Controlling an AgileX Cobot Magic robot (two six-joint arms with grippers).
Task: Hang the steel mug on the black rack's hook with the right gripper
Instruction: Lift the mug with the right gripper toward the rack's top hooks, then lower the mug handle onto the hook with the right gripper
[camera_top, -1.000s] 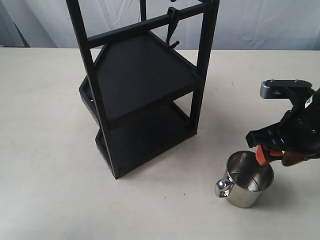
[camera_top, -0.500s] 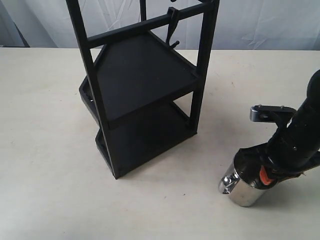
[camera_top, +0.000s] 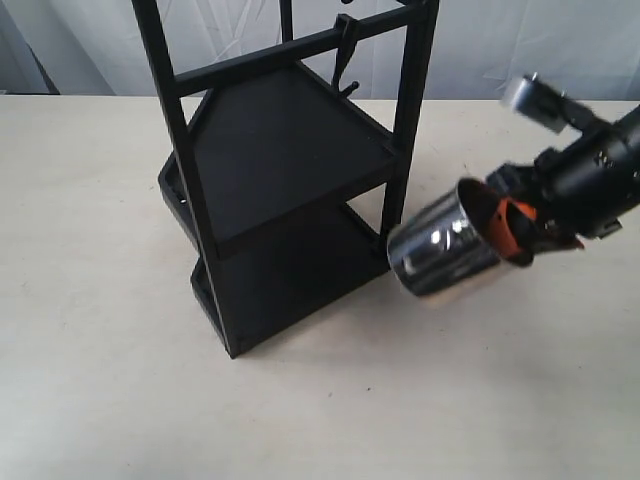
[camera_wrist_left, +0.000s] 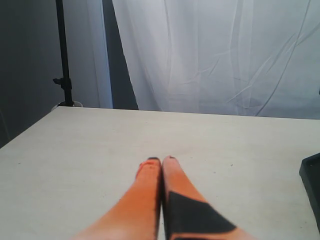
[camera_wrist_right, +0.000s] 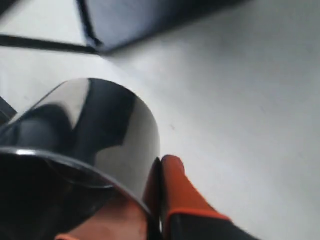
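The steel mug (camera_top: 445, 247) hangs in the air, tipped on its side with its base toward the black rack (camera_top: 280, 170). My right gripper (camera_top: 512, 228) is shut on the mug's rim, one orange pad inside and one outside. In the right wrist view the mug (camera_wrist_right: 85, 135) fills the lower left of the frame beside the outer finger (camera_wrist_right: 177, 192); the handle does not show. The hook (camera_top: 346, 62) hangs from the crossbar at the rack's top, well above the mug. My left gripper (camera_wrist_left: 161, 161) is shut with nothing in it, over bare table.
The mug floats just right of the rack's front right post (camera_top: 400, 180). A white curtain (camera_top: 520, 45) runs along the back of the pale table (camera_top: 100, 350). A black stand pole (camera_wrist_left: 61, 50) rises past the table's far corner.
My right gripper closed on the mug's rim, then lifted it off the table, tipped it sideways and carried it up and left toward the rack.
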